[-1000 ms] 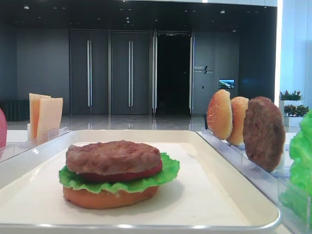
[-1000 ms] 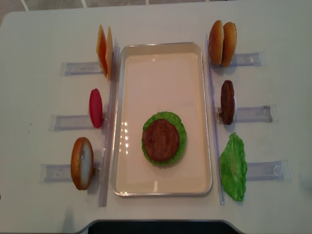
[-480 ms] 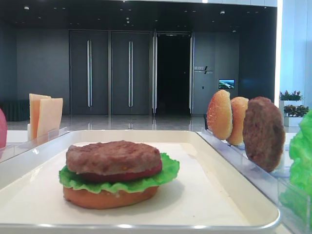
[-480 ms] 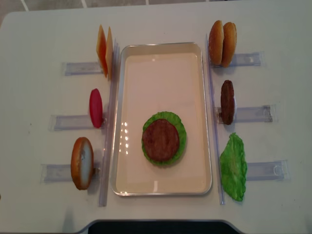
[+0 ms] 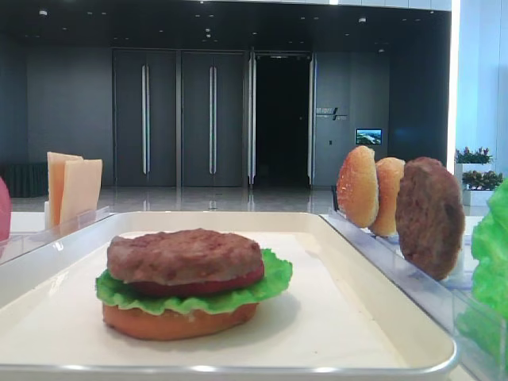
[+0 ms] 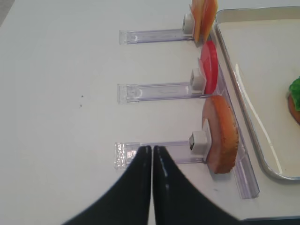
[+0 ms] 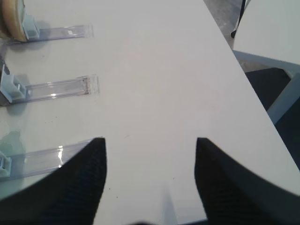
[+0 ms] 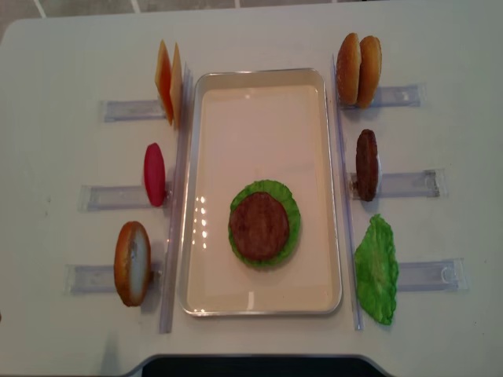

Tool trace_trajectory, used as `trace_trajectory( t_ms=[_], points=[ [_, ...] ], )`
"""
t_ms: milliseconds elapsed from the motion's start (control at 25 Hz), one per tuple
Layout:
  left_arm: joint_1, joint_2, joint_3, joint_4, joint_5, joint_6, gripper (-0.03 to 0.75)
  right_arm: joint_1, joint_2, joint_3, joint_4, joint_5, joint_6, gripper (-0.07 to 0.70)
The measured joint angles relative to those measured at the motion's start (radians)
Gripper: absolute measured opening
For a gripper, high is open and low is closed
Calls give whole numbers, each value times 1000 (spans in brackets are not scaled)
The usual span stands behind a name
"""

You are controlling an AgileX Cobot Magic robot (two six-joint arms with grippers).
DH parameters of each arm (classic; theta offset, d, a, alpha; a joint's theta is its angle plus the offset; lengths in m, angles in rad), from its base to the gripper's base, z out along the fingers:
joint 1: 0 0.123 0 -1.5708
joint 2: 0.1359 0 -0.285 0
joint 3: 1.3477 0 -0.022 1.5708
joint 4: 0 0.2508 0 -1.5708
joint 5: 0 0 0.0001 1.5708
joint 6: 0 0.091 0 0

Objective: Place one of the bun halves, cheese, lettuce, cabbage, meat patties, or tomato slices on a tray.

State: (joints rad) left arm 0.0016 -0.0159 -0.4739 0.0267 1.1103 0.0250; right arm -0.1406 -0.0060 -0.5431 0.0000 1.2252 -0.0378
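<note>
Step in hand: a judgement only: between placements. On the tray (image 8: 263,102) a stack already stands: flat bun base (image 5: 178,321), lettuce leaf (image 5: 274,278), a tomato slice edge (image 5: 238,282), and a meat patty (image 8: 259,226) on top. Neither arm is over the tray.
Right gripper (image 7: 150,183): fingers spread wide, nothing between them, hovering over bare table (image 7: 164,84); the clear racks (image 7: 56,89) lie ahead of it and to its left.
Left gripper (image 6: 152,159): fingers pressed together, holding nothing, its tips in the air short of the nearest rack (image 6: 154,150).
Nearest piece to left gripper: a bun half (image 6: 219,136) stood on edge at the rack's far end, ahead and to the right of the fingertips, just beside the tray rim.
Its axis: disc upright, flat faces looking along the rack; long axis runs parallel to the tray's long side.
Beyond it: a spare tomato slice (image 6: 209,68), then cheese slices (image 6: 206,18), both on edge likewise.
Next move calls for: probably opening the left fingers and closing across the chosen disc's thin edge.
</note>
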Motion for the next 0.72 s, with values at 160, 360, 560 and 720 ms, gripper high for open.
trace_trajectory(
  t_ms=[160, 360, 560, 720],
  points=[
    [0, 0, 0, 0, 0, 0, 0, 5, -1, 3, 0, 0, 0, 426],
    [0, 0, 0, 0, 0, 0, 0, 24, -1, 6, 0, -1, -1, 426],
    [0, 0, 0, 0, 0, 0, 0, 24, -1, 6, 0, -3, -1, 426],
    [0, 0, 0, 0, 0, -12, 0, 26, -1, 7, 0, -7, -2, 426]
  ],
)
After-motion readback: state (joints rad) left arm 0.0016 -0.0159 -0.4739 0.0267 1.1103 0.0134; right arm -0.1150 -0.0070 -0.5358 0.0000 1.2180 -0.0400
